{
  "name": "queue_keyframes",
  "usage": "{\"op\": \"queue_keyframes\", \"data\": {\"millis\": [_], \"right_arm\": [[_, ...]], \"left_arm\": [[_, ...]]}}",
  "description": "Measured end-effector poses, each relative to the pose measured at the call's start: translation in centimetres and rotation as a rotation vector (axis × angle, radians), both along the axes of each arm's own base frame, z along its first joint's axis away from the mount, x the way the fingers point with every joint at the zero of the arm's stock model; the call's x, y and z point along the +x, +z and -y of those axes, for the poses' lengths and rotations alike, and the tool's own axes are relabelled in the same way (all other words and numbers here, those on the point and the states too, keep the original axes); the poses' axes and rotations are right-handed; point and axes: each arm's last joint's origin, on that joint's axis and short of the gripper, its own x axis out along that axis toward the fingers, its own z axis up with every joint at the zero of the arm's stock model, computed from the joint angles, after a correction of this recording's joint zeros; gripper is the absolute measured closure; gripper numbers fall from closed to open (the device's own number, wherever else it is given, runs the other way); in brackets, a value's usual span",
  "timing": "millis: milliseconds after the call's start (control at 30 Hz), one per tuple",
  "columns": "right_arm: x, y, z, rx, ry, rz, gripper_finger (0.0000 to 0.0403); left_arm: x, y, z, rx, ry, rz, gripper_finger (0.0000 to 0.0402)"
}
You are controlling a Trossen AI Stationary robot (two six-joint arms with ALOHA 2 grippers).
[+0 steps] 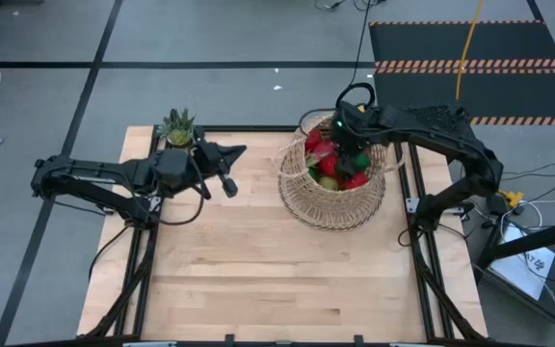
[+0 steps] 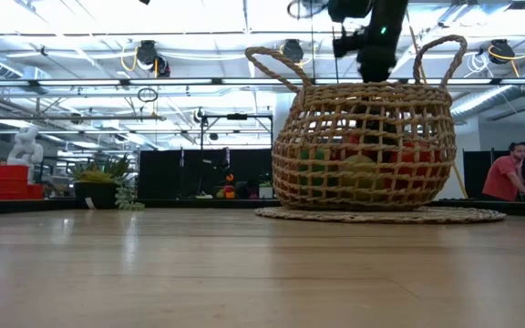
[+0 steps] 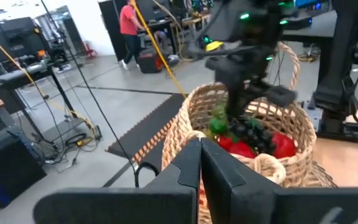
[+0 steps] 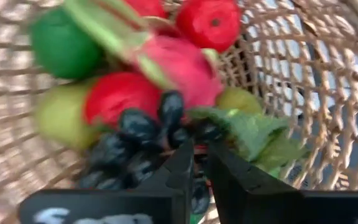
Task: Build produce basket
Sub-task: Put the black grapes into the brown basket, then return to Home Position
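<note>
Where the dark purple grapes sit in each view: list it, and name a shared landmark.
High view: not distinguishable among the fruit.
Low view: hidden behind the weave.
Left wrist view: dark purple grapes under the right gripper.
Right wrist view: ahead of the fingers.
Landmark: round tan wicker basket.
</note>
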Motion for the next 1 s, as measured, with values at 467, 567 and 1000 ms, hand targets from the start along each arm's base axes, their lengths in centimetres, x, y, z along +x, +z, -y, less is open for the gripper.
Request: {"op": "queue_keyframes", "data": {"millis": [467, 567, 1000], "right_arm": [[-0.1, 1.5, 1.7, -0.12, 0.016, 0.142, 0.0376], [-1.0, 3.3, 0.3, -0.157, 0.042, 0.22, 0.0376], [-4.7, 6.1, -8.2, -0.103, 0.274, 0.611, 0.0379]], "left_arm": [[0.1, -0.2, 0.1, 0.0, -0.012, -0.009, 0.0381], [0.1, -0.2, 0.1, 0.001, -0.012, -0.009, 0.0381], [0.3, -0.2, 0.3, 0.038, -0.144, -0.037, 0.0381]]}}
